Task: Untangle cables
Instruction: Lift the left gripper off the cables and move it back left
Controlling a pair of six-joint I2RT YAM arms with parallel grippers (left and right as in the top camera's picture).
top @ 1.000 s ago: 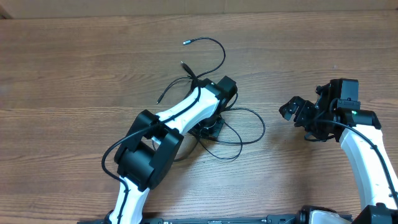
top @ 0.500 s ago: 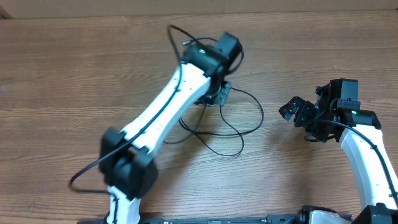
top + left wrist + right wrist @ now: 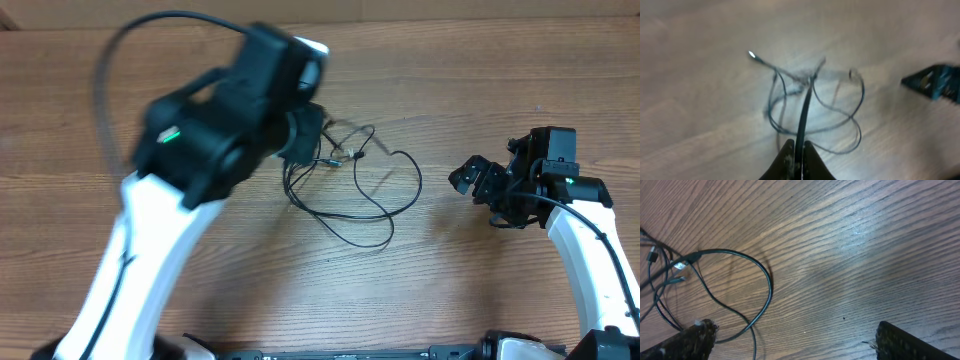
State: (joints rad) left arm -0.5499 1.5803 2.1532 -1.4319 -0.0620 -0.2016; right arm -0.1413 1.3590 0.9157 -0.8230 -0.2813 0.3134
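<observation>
The left gripper (image 3: 796, 151) has risen off the surface (image 3: 500, 80) — jaws pinched on a strand of the cables (image 3: 355, 195); right gripper (image 3: 478, 182) — jaws wide.

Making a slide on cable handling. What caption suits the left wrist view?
Left pincer shut on one black strand of the cables, tangled loops spread against the wooden table.

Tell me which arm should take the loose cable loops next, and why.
Right, probably. The right pincer, open and empty, faces the loose loops of the thin black cables; the left pincer is shut on one strand.
</observation>
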